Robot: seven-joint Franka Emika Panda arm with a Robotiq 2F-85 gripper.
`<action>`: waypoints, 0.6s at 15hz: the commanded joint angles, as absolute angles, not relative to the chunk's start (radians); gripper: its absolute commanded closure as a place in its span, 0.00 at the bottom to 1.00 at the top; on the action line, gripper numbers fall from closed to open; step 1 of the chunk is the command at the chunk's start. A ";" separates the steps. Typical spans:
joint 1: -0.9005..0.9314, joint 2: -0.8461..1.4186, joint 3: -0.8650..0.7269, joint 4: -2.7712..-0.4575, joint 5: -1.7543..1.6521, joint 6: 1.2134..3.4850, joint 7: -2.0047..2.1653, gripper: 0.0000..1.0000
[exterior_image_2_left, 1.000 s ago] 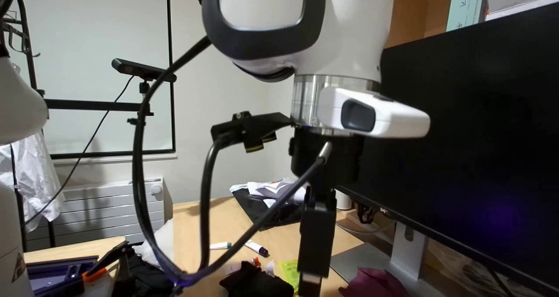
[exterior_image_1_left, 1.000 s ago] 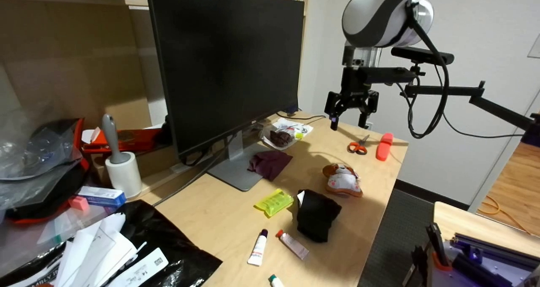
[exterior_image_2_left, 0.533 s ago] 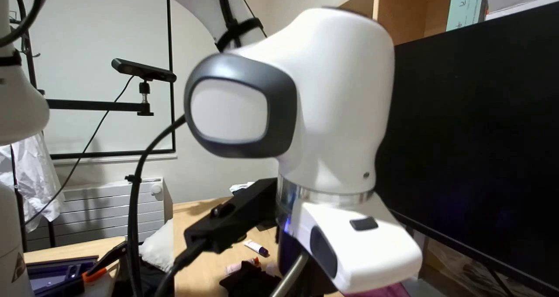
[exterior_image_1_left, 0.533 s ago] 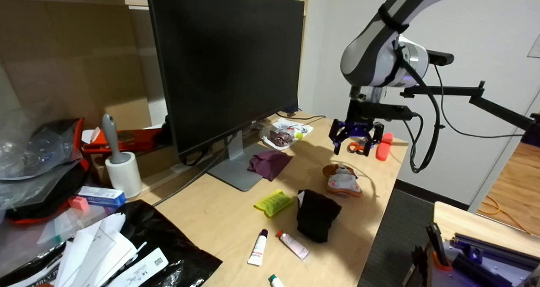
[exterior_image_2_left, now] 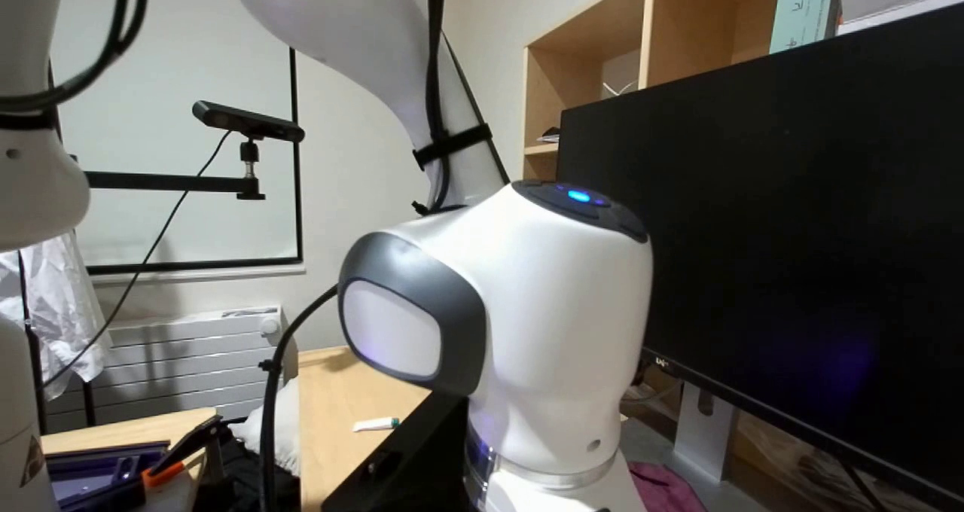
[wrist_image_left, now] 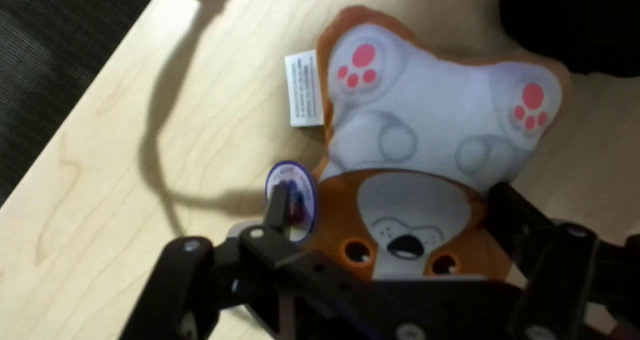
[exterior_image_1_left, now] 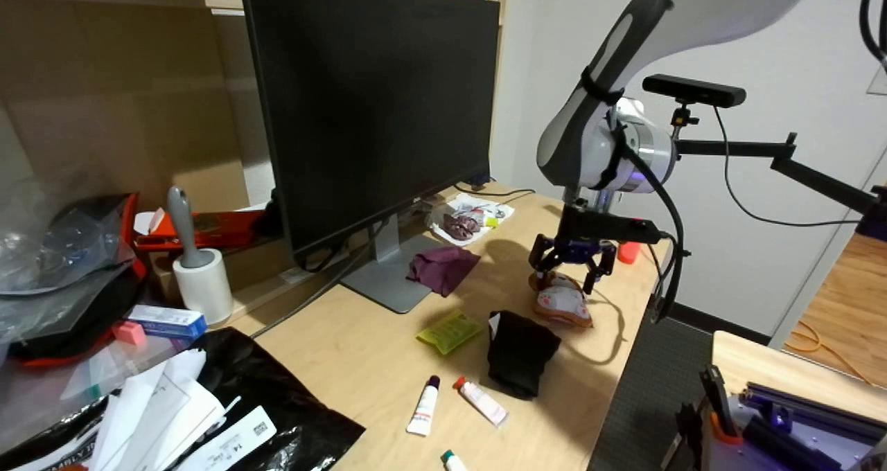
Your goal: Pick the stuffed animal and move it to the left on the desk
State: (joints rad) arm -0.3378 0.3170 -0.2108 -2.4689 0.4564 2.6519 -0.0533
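Note:
The stuffed animal (exterior_image_1_left: 565, 303) is a brown and white plush dog. It lies face up on the desk (exterior_image_1_left: 388, 367) near the edge. In the wrist view the stuffed animal (wrist_image_left: 425, 115) shows pink paw prints, a white label and a round tag. My gripper (exterior_image_1_left: 565, 285) is low over its head end. In the wrist view my gripper (wrist_image_left: 390, 192) is open, with one finger over the round tag and the other beside the right side of the neck. I cannot tell whether the fingers touch it. The gripper and toy are hidden in an exterior view by the arm (exterior_image_2_left: 557, 331).
A black cloth (exterior_image_1_left: 523, 353) lies close to the toy's feet. A yellow packet (exterior_image_1_left: 449, 332), small tubes (exterior_image_1_left: 424, 407) and a purple cloth (exterior_image_1_left: 443, 270) lie on the desk. A monitor (exterior_image_1_left: 374, 111) stands at the back. A red case (exterior_image_1_left: 629, 251) is beyond the gripper.
My gripper has come down from well above the desk and moved over to the stuffed animal, its fingers still apart. The stuffed animal lies in about the same place.

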 commanded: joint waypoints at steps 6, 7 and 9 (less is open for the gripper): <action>-0.410 0.360 -0.122 -2.465 0.497 2.747 -0.176 0.46; -0.407 0.352 -0.123 -2.469 0.488 2.748 -0.172 0.53; -0.390 0.334 -0.141 -2.472 0.447 2.713 -0.139 0.65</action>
